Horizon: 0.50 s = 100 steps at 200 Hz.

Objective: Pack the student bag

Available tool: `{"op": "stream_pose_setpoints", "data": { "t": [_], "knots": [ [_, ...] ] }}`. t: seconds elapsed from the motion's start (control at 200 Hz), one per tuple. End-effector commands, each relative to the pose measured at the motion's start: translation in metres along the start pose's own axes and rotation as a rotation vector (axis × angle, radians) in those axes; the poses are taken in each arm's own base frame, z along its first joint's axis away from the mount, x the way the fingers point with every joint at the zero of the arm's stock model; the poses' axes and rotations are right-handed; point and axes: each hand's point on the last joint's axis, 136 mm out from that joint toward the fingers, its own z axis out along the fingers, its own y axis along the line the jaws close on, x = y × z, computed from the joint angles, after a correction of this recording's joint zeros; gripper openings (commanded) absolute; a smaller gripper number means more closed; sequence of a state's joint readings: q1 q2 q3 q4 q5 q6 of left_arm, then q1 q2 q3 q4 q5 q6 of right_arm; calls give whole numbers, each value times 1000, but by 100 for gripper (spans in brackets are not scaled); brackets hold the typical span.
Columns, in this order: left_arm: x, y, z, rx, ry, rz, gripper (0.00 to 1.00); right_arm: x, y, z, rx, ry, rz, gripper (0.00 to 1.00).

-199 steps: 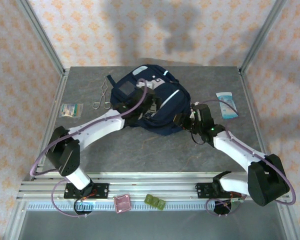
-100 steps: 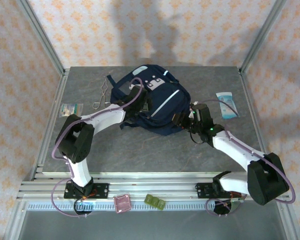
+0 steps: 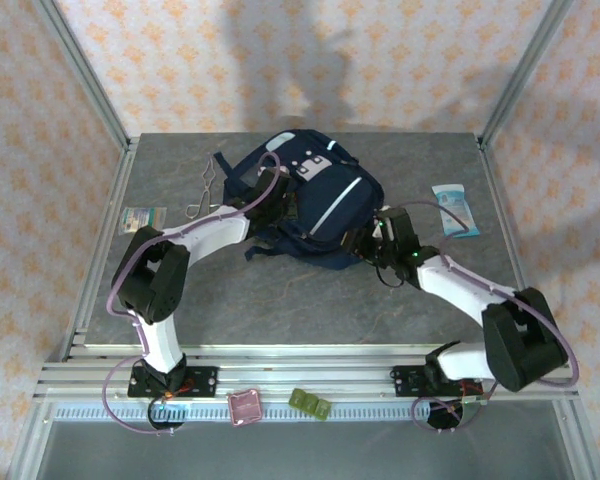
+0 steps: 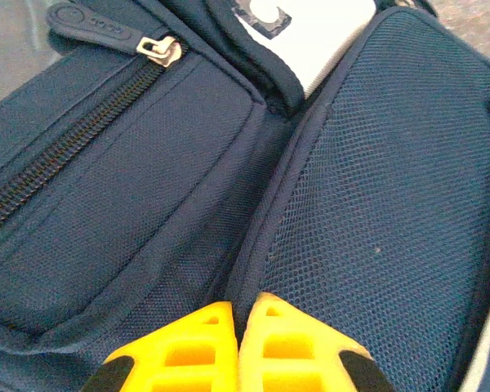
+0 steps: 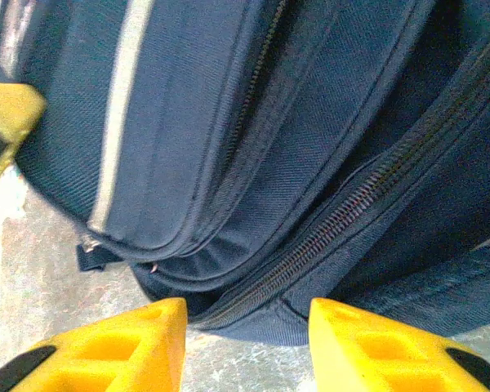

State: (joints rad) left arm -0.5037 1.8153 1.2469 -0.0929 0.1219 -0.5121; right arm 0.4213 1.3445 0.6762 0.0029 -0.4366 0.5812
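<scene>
- Just now the left gripper has clenched: a moment earlier its jaws stood apart, and in the left wrist view the yellow fingers now meet on the seam between a zipped pocket and the mesh panel. Whether a fold of cloth is pinched between them I cannot tell.
- Over the same moment the left arm has swung from the bag's middle to its far-left part, with its elbow drawn in.
- The right gripper has barely narrowed. Its jaws are released and sit on either side of the bag's near-right hem and zip line, without clamping it as far as I can see.
- This probably means the arms are taking hold to open the bag. The zipper is closed, so packing has not begun.
- The student bag lies flat in the far middle of the worktop, with its white-grey patch facing up.
- Its long axis runs diagonally from far-left to near-right. The patch end points far and slightly left, and the other end points at the right gripper.
</scene>
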Motion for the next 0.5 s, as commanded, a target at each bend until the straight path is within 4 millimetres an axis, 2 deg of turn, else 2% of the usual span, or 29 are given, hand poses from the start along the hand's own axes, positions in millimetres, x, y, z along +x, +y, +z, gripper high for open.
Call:
{"op": "stream_pose_setpoints", "data": {
  "t": [0.0,0.21,0.38,0.496],
  "knots": [
    [-11,-40,-23,195,-24,-83,0,-25,19,8,-21,-56,-1,43],
    [-7,-60,-38,300,-24,-172,0,-67,32,18,-17,-121,12,40],
    [-1,-73,-48,383,-38,-276,0,-101,46,4,-41,-214,-21,40],
    [-3,-81,-54,406,-65,-326,0,-109,44,-1,-6,-229,-38,40]
  ]
}}
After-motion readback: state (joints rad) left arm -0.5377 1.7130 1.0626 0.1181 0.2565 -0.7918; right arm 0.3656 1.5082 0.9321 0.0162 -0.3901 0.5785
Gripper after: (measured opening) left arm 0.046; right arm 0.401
